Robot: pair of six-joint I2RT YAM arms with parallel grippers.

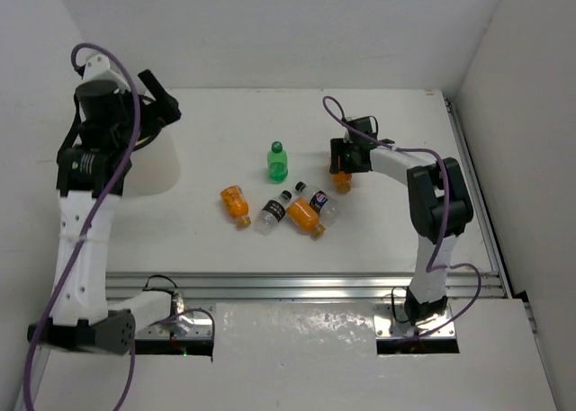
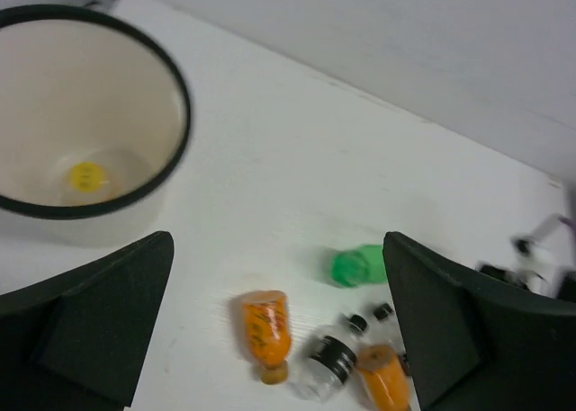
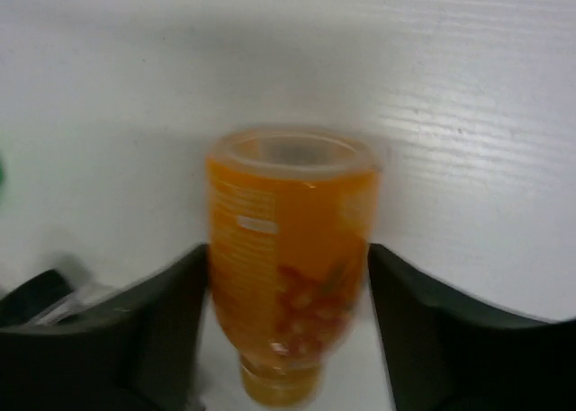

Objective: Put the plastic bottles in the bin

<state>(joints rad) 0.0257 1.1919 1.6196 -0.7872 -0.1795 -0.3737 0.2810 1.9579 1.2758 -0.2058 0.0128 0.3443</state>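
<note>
- The right gripper (image 3: 292,361) has its fingers (image 3: 153,339) pressed against both sides of a small orange plastic bottle (image 3: 292,249).
- The left gripper (image 2: 279,321), fingers spread wide and empty, hangs near the tall white black-rimmed bin (image 2: 180,96); what looks like a yellow-capped clear bottle (image 2: 87,175) lies inside.
- A green bottle (image 1: 277,162), two more orange bottles (image 1: 236,204) and two clear black-capped bottles (image 1: 273,211) rest mid-worktop (image 1: 225,123).

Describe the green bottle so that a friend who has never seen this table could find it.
Look at the white table and find the huddle of small bottles lying near its middle. Just past them, toward the back wall, the green bottle sits by itself. It is the only green thing there; the others are orange or clear with black caps.
</note>
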